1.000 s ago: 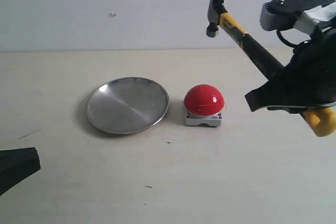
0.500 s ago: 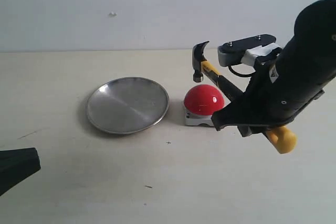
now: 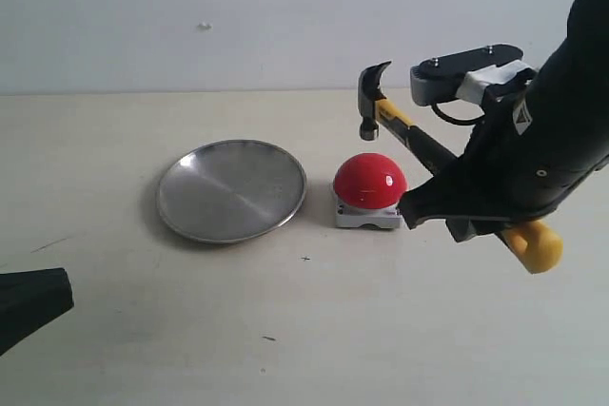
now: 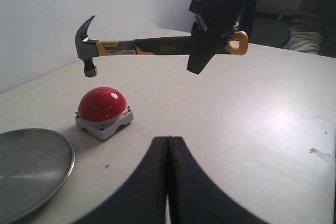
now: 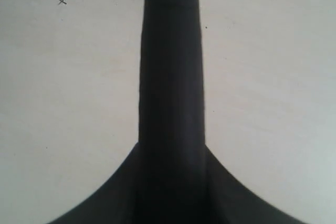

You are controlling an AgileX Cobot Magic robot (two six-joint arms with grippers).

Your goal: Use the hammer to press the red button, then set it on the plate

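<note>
Over button, right of plate on bench: from hover just clear of dome, lower hammer head straight down, right pincer clamped on handle; press squarely, gently, no glancing. Leave left pincer, closed and empty, parked near left.

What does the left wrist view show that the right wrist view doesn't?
Left wrist only: the hammer with its head clear above the red button, the plate rim, the right gripper clamped on it, the left gripper shut. Right wrist only: a close look along the black handle. Both: the hammer, the table, the small x mark.
</note>
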